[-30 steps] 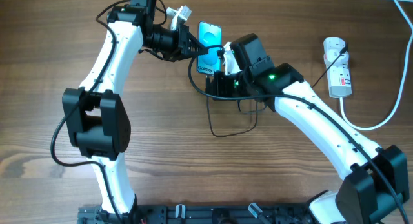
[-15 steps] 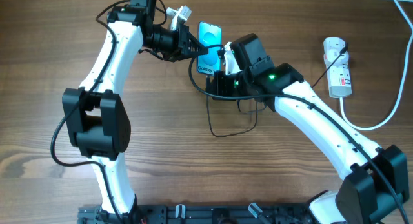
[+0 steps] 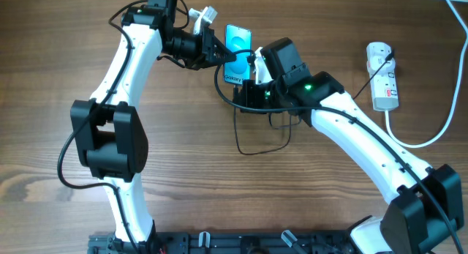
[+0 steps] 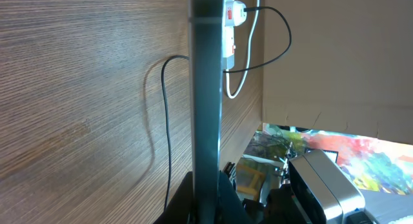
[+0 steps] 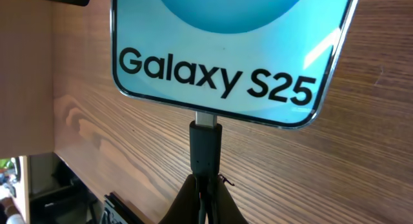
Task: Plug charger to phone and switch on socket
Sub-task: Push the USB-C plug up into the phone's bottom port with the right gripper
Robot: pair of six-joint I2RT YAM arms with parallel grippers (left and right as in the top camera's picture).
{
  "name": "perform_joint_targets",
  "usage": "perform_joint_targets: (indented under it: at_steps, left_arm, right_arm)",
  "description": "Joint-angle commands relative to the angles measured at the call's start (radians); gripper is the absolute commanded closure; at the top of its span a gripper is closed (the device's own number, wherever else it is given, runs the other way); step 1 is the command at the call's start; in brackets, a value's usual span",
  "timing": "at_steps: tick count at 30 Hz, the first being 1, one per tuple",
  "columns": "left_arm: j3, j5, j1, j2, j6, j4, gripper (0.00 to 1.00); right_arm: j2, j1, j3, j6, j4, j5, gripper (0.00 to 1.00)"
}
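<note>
The phone [image 3: 238, 43], cyan screen with "Galaxy S25" text [image 5: 219, 50], is held off the table, edge-on in the left wrist view [image 4: 206, 88]. My left gripper [image 3: 221, 55] is shut on the phone's left edge. My right gripper [image 3: 249, 73] is shut on the charger's black connector [image 5: 205, 150] just below the phone's bottom edge [image 5: 206, 197]. The connector's silver tip [image 5: 206, 119] meets the phone's port, a short piece still showing. The black cable [image 3: 257, 140] loops on the table. The white socket [image 3: 382, 78] lies far right.
The black cable runs to a plug at the socket's far end [image 3: 388, 58]. The socket's thick white cord [image 3: 431, 140] curves along the right edge. The socket also shows in the left wrist view [image 4: 230, 30], with the cable [image 4: 165, 121] on the wood.
</note>
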Motion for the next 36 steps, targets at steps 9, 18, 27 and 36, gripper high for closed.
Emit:
perform_joint_targets:
  at_steps: [9, 18, 27, 36]
  left_arm:
    - [0.012, 0.060, 0.000, -0.031, 0.032, 0.000, 0.96]
    - [0.012, 0.026, 0.000, -0.031, 0.049, 0.000, 0.96]
    - [0.012, 0.027, 0.000, -0.031, 0.048, 0.000, 0.96]
    - [0.012, 0.027, 0.000, -0.031, 0.049, 0.000, 0.96]
  right_arm:
    - [-0.024, -0.005, 0.024, 0.016, 0.005, 0.003, 0.96]
    - [-0.024, -0.012, 0.024, 0.003, -0.013, 0.002, 0.95]
    - [-0.024, -0.012, 0.024, 0.000, -0.012, -0.013, 0.96]
    - [-0.024, -0.012, 0.024, 0.000, 0.019, -0.058, 0.96]
